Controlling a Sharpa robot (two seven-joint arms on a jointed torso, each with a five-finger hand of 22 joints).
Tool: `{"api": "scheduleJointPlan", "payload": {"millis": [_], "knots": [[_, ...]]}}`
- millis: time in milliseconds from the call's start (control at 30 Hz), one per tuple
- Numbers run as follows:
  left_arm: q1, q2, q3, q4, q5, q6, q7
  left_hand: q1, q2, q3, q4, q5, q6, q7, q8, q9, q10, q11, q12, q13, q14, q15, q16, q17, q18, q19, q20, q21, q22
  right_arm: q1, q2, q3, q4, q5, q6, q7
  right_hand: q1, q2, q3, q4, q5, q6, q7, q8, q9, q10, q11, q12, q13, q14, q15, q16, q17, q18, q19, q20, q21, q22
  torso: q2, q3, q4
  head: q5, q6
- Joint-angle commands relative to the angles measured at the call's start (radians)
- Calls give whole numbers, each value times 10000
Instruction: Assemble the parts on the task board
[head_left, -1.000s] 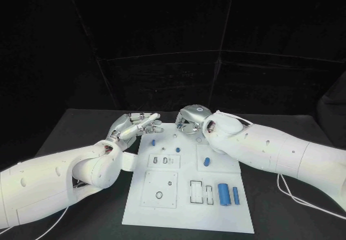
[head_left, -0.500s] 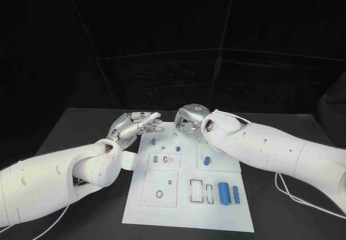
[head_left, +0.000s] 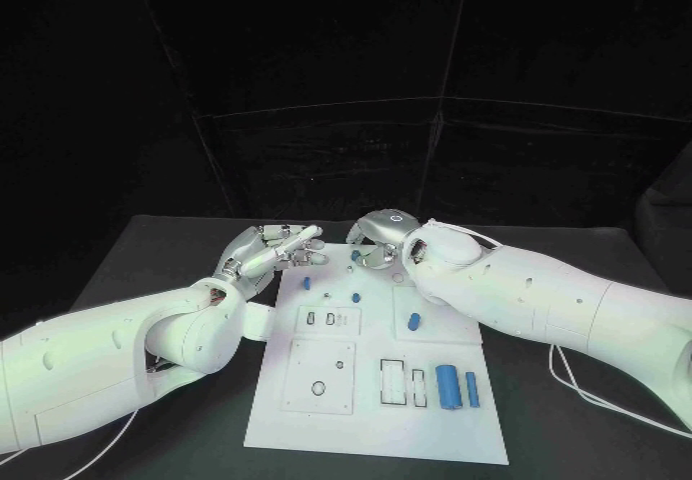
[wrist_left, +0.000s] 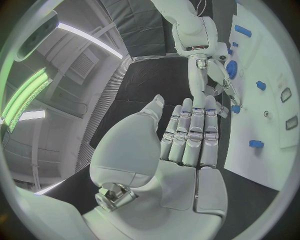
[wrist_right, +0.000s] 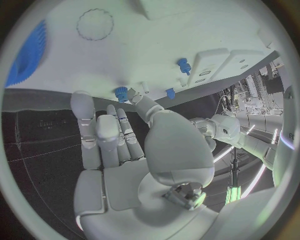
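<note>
The white task board (head_left: 378, 400) lies in the middle of the black table. My right hand (head_left: 378, 245) hovers over its far edge. There its thumb and a fingertip (wrist_right: 114, 109) are open just above a small blue peg (wrist_right: 120, 91), also seen in the left wrist view as the small blue peg (wrist_left: 235, 108). A blue gear (wrist_right: 25, 55) lies on the board beside that hand. My left hand (head_left: 274, 250) is at the board's far left corner, its fingers (wrist_left: 190, 135) straight, side by side and holding nothing. More blue parts sit on the board: two small pegs (head_left: 306, 284) (head_left: 355, 298), an oval piece (head_left: 414, 322) and two bars (head_left: 447, 380) (head_left: 472, 390).
Both white forearms flank the board, the left arm (head_left: 130, 350) along its left side and the right arm (head_left: 548, 300) over its right far corner. Outlined slots and holes (head_left: 320, 378) mark the board's near half. Black table (head_left: 173, 250) surrounds it.
My right hand has lowered a little toward the board's far edge. The left hand and the loose parts have stayed where they were.
</note>
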Motion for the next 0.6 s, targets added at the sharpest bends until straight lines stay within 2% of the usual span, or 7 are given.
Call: {"api": "scheduleJointPlan", "payload": {"millis": [33,267,367,433,533,567,600], "knots": [[20,-12,8,8,2,194,-20,-34,80,25,-47,4,31,53,-56,-11,-8,31,-57,-15,-10,-18,-34,13,68,19,30,-56,-8,25,-191,6,245,-58,-200,-57,22,-50,-128,61,-23,49,-9,20,34,25,-9,147,36,-52,17,-49,-12,29,-45,19,-41,-9,6,13,-9,-16,12],[32,-100,8,45,2,202,-35,-42,77,29,-55,4,22,56,-66,-13,-20,36,-69,-20,-17,-14,-42,19,67,18,32,-64,-14,30,-1281,25,1338,453,-486,-269,-23,13,-353,376,119,445,-34,135,90,851,-113,699,132,84,-54,206,359,-45,226,-26,284,456,-17,17,-87,-37,66],[38,-127,7,61,2,217,-38,-42,77,29,-55,4,22,56,-66,-13,-20,36,-69,-20,-17,-14,-42,19,67,18,32,-64,-14,32,-1930,205,1957,841,-492,-469,-329,16,-479,733,267,660,-143,194,107,1786,-302,1193,298,214,-177,526,867,-128,496,-121,663,1007,-38,34,-141,-52,74],[40,-130,7,59,2,235,-41,-42,77,29,-55,4,22,56,-66,-13,-20,36,-69,-20,-17,-14,-42,19,67,18,32,-64,-14,32,-2239,255,2252,1034,-443,-624,-452,-82,-584,889,304,745,-257,221,110,2304,-444,1493,444,258,-281,652,1063,-152,584,-208,793,1180,-48,45,-172,-66,77],[43,-134,6,34,3,269,-39,-37,74,37,-68,4,18,54,-71,-15,-26,36,-76,-24,-19,-13,-46,24,67,19,33,-69,-19,34,-2785,316,2720,1623,-212,-979,-698,-433,-1004,1277,406,789,-497,221,94,3204,-724,2264,950,354,-537,943,1524,-265,873,-450,1223,1817,-57,61,-239,-49,90],[44,-130,6,14,3,280,-37,-27,71,47,-86,6,16,49,-76,-16,-28,34,-83,-27,-20,-13,-51,31,67,21,33,-75,-24,34,-3010,334,2882,1886,-18,-1149,-642,-633,-1350,1533,856,779,-584,206,80,3349,-845,2954,1557,418,-668,1167,1868,-378,1075,-576,1547,2295,-56,69,-270,-31,107],[44,-125,6,-1,3,287,-35,-27,71,47,-86,6,16,49,-76,-16,-28,34,-83,-27,-20,-13,-51,31,67,21,33,-75,-24,35,-3175,345,2985,2050,186,-1310,-640,-679,-1545,1702,945,724,-601,174,66,3427,-853,3400,1945,455,-662,1311,2117,-418,1175,-626,1725,2580,-57,71,-281,-28,109]]}}
